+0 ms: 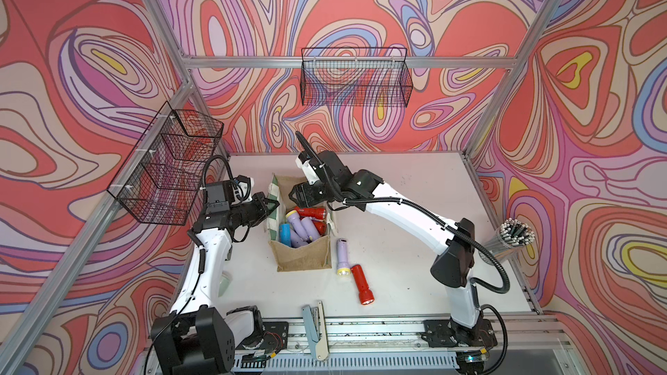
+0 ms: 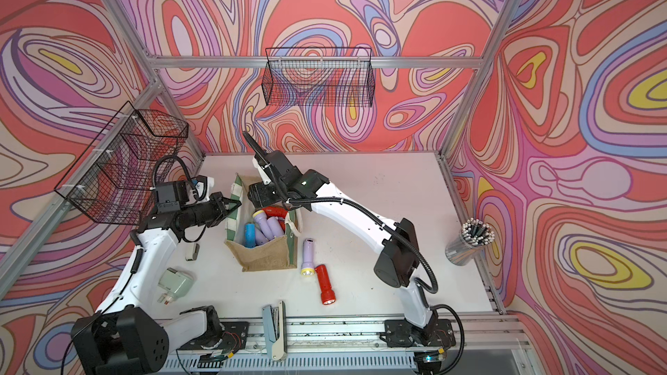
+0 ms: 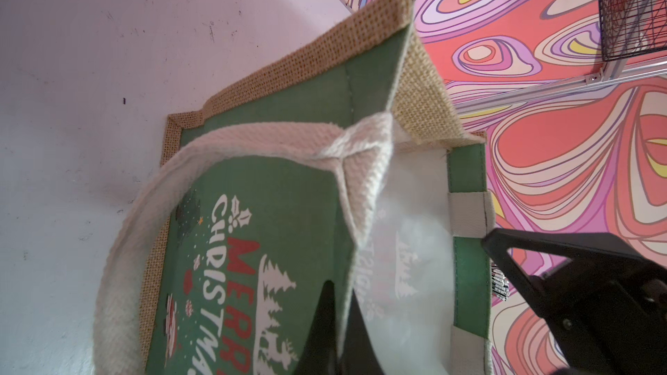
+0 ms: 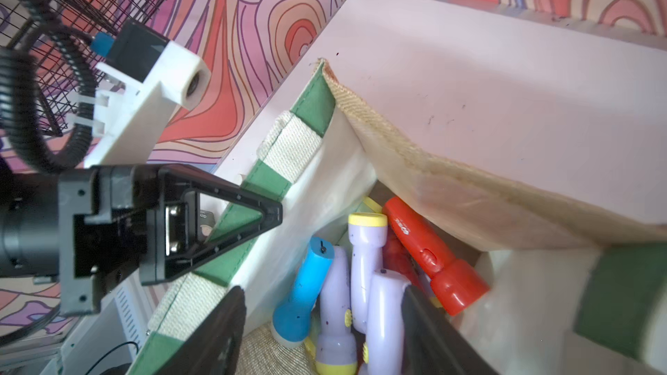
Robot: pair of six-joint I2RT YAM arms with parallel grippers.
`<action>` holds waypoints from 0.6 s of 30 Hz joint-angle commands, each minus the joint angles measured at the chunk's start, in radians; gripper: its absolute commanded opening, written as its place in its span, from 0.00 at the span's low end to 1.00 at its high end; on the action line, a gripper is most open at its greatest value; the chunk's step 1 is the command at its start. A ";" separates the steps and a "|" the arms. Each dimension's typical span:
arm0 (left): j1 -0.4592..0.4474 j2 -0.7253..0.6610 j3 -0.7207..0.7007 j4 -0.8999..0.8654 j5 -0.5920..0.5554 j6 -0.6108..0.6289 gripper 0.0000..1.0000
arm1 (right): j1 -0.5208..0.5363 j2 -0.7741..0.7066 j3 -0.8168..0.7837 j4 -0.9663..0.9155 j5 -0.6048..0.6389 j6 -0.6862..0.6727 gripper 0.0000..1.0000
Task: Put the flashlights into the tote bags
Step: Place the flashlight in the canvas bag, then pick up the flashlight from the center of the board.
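**A:** Where is the bag?

**B:** The bag [image 1: 301, 256] stands open on the left part of the table [image 1: 415, 211], with its burlap end facing the arms' bases.

**A:** And the torches?

**B:** Several torches [image 1: 305, 227] are heaped inside it. They are lilac and red, with one blue torch [image 4: 306, 290] among them. Two more lie on the table just beside the bag, on the right arm's side: a lilac torch [image 1: 343, 256] and a red torch [image 1: 362, 283]. They are close together, but I cannot tell whether they touch.

**A:** What is the left gripper doing?

**B:** The left gripper [image 1: 272, 205] is pinched tight on the bag's green-and-white rim, on the left arm's side.

**A:** And the right one?

**B:** The right gripper [image 1: 294, 196] hangs over the bag's mouth with its jaws spread wide and nothing between them. The heap of torches lies below it.

**A:** What else is around?

**B:** A stapler [image 1: 314, 330] lies at the front edge. A pen cup [image 1: 510, 243] stands at the table's right edge. Black wire baskets [image 1: 355, 77] hang on the walls.
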 commanded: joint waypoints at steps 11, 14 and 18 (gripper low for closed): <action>-0.001 -0.034 -0.002 0.016 0.021 -0.003 0.00 | -0.022 -0.449 -0.433 -0.016 0.442 0.032 0.63; 0.000 -0.036 0.002 0.009 0.015 0.001 0.00 | -0.034 -0.506 -0.520 -0.083 0.478 0.090 0.62; -0.002 -0.040 0.007 0.003 0.008 0.000 0.00 | -0.045 -0.545 -0.631 -0.172 0.437 0.162 0.62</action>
